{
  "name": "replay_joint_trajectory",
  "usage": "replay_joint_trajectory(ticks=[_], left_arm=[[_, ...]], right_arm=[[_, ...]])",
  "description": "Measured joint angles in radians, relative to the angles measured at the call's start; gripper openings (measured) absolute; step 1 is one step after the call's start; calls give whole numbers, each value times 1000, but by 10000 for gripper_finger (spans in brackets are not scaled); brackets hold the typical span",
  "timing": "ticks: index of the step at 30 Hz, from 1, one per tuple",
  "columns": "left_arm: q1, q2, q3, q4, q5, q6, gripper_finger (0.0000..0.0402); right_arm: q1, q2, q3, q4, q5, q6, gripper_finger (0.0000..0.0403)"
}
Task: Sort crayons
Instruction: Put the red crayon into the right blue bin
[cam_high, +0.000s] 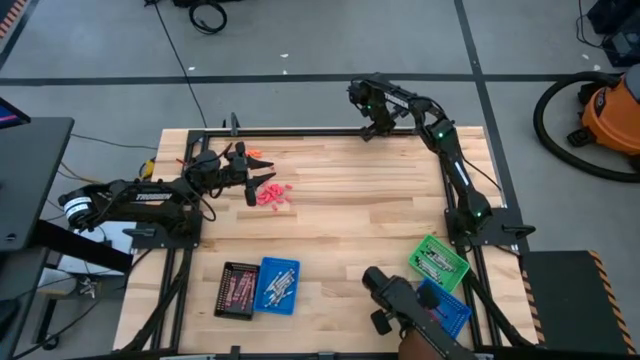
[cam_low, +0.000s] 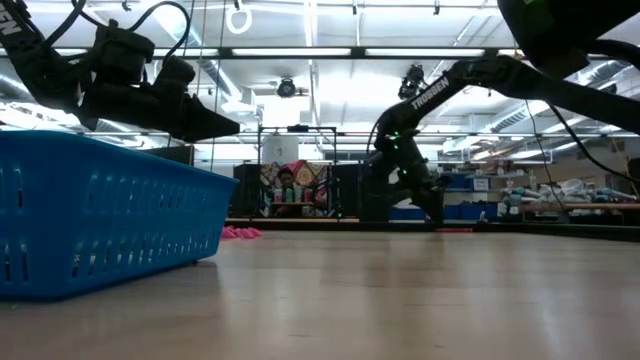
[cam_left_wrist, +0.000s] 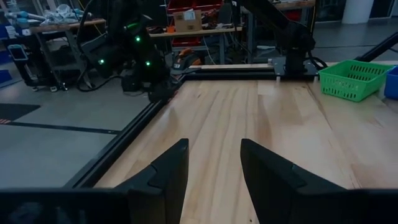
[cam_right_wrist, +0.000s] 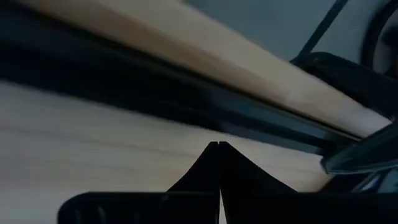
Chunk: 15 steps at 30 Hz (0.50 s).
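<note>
Left claw is raised over the left-far part of the surface, fingers apart with nothing between them, as the left wrist view shows. Just right of it lies a loose pile of red-pink crayons on the bare wood; the low view shows the same pile as a pink streak far off. A few orange crayons lie near the far-left edge, behind the claw. Right claw is at the far edge of the surface, right of centre, fingers pressed together and holding nothing. Near edge: black tray with dark crayons, touching a blue tray with silver-grey ones. Green tray sits near-right with pale sticks inside, colour hard to tell; another blue tray is just nearer, partly hidden by the camera mount.
</note>
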<state>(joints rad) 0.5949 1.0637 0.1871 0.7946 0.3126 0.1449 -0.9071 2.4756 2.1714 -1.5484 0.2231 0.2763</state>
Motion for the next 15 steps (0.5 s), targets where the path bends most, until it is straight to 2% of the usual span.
replay_joint_trajectory(ticks=[11,15], left_arm=[[-11,0,0,0,1,0,155],[-11,0,0,1,0,5,155]], right_arm=[[-41,24,-4,7,-13,73,6],[-34,25,2,25,-87,15,5]])
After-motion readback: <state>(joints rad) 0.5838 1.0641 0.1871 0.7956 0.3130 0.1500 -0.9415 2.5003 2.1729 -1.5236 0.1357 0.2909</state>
